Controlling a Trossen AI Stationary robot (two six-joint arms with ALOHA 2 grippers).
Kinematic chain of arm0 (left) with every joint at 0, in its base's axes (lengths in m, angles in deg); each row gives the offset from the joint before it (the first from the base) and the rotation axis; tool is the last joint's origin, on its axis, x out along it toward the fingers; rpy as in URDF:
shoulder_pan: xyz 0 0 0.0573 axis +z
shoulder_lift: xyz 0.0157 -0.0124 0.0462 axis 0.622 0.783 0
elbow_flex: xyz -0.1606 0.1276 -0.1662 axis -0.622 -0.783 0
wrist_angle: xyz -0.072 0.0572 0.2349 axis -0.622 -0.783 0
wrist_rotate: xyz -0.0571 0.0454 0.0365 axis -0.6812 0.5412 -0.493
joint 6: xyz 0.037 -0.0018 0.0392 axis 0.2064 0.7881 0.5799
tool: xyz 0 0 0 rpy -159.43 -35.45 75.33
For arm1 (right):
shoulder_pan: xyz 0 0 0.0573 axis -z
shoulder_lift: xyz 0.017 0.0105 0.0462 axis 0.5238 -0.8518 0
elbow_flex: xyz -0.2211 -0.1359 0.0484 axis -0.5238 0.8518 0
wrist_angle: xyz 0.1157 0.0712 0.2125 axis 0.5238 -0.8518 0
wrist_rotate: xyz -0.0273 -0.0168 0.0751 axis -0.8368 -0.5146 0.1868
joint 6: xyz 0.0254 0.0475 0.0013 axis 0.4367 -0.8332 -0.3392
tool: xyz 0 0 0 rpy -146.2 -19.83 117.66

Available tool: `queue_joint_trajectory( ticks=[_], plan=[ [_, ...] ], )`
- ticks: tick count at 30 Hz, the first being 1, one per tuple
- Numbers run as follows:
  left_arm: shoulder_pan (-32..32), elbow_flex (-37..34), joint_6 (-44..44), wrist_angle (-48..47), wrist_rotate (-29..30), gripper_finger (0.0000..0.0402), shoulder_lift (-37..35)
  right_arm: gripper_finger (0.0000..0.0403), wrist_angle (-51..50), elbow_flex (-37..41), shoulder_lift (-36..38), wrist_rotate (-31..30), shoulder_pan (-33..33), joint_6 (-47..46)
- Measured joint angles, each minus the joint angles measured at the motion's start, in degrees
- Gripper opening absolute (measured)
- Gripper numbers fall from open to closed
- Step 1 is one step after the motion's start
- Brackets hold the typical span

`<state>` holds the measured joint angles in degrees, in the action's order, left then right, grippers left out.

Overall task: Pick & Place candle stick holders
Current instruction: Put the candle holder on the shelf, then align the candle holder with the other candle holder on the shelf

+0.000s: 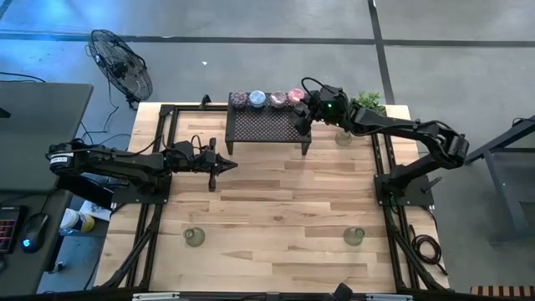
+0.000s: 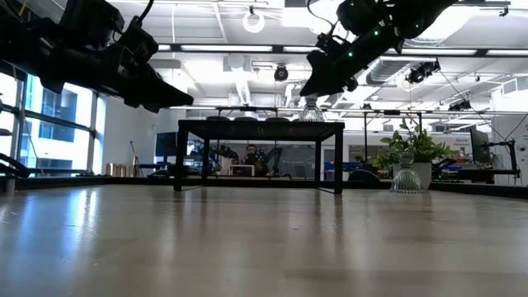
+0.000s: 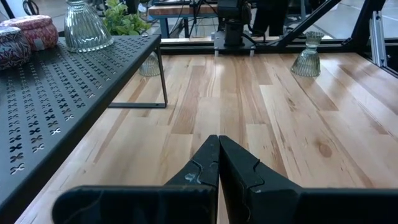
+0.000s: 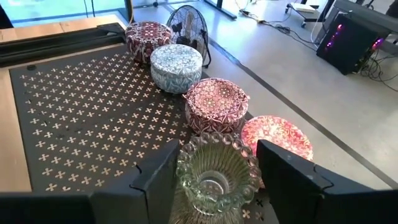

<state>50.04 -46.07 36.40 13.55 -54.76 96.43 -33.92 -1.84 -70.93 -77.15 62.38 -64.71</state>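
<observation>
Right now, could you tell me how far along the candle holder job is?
Four holders line the rack's back edge. The right tool straddles a clear cup on the rack. Three cups remain on the table. The left tool waits shut.

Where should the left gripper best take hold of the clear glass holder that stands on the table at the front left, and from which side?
Probably from straight above, fingers on two opposite sides of the rim. The front-left glass holder stands upright on the bare table, nothing beside it, so its round mouth is free all around. The left gripper is shut and would need opening first.
</observation>
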Motion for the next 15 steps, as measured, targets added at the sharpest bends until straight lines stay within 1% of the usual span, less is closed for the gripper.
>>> queue_joint_trajectory(
  ticks=[5, 15],
  plan=[
    [0.01, 0.0, 0.54, 0.34, -0.09, 0.0, 0.0, 0.0206, 0.45, 0.02, 0.0, 0.0, 0.0, 0.02],
    [0.02, 0.0, 0.6, 0.42, -0.07, 0.0, 0.0, 0.0209, 6.29, 0.04, 0.08, 1.66, 0.0, 0.98]
  ],
)
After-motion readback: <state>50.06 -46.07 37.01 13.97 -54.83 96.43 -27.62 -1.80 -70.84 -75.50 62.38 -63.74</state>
